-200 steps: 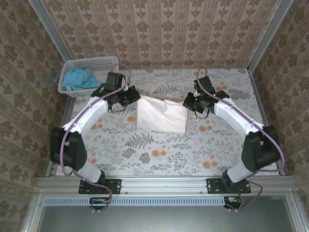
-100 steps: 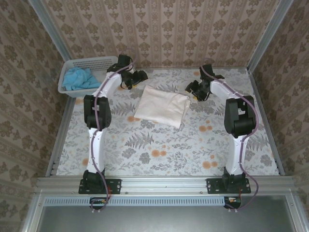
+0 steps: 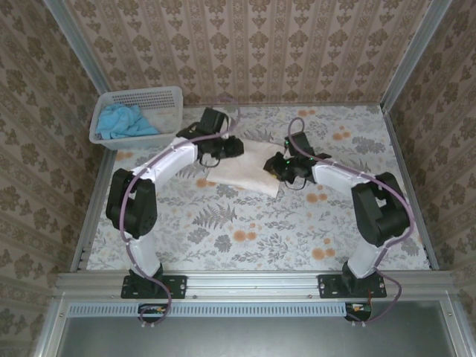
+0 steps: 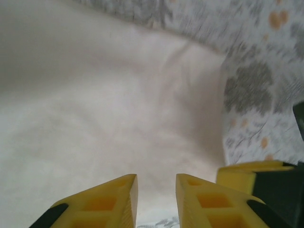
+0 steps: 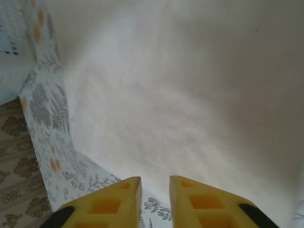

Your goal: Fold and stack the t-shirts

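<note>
While flat on table (image 3: 245,238), cream shirt (image 3: 242,171), basket (image 3: 141,94) apart

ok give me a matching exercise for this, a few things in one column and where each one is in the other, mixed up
Things:
1. cream-white t-shirt
2. sky-blue t-shirt
3. basket
4. left gripper

Places:
a. far left corner of the table
b. at the folded shirt's left side
c. inside the basket
d. folded, in the middle

Pairs: 1-d, 2-c, 3-a, 4-b
</note>
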Robot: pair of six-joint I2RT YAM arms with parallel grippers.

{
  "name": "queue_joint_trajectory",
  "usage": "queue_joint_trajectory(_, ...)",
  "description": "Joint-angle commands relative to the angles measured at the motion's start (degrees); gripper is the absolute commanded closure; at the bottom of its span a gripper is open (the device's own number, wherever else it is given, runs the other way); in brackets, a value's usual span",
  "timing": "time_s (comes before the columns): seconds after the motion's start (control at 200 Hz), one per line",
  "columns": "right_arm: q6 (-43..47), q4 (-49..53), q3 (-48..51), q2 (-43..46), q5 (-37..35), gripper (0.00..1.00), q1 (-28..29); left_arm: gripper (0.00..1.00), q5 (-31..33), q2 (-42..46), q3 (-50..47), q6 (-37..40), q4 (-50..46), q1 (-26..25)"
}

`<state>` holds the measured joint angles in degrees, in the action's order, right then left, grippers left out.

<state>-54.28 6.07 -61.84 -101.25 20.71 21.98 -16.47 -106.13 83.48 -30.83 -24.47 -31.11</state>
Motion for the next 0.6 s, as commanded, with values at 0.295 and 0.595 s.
queue_joint_trajectory(0.295, 4.18, 4.57, 5.78, -5.61, -0.93, 0.84, 2.99, 0.75, 0.54, -7.98, -15.24, 3.62, 6.26, 1.85)
queue_joint_trajectory(0.595, 9.22, 4.35, 19.10, 2.17, -6.17, 0.83, 2.26, 0.75, -1.33, 2.73, -34.67, -1.09, 13.54, -2.62)
